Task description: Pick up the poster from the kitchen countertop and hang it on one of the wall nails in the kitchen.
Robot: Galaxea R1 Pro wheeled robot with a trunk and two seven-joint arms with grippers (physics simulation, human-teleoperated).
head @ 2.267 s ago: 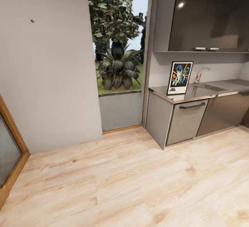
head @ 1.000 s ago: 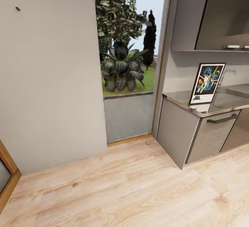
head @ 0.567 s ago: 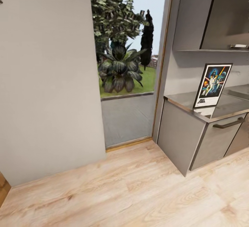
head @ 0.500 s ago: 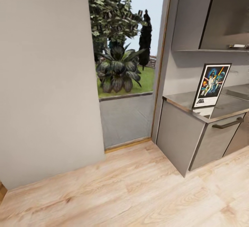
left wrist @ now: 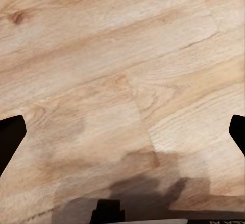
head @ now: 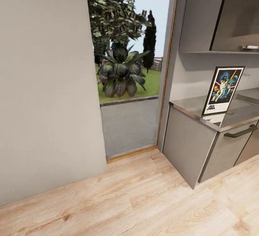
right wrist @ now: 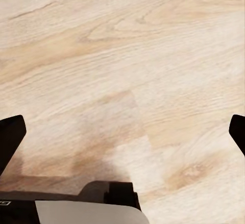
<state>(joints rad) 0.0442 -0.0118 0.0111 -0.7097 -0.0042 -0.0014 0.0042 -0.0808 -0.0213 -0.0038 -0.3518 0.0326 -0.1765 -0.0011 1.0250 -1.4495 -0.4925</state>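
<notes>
Meanwhile, poster [head: 223, 89] upright on countertop [head: 194, 105], far from floor-facing pincers.

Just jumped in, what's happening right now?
Nothing is being handled. The poster stands upright on the countertop at the right of the head view, beside a glass door onto a garden. Both grippers, left and right, are open and empty, pointing down at the wood floor. The pickup hasn't begun.

Black-framed poster [head: 223, 90] shows colourful figures on dark blue above grey-brown countertop [head: 196, 105], pale wood-grain floor [head: 144, 200].
</notes>
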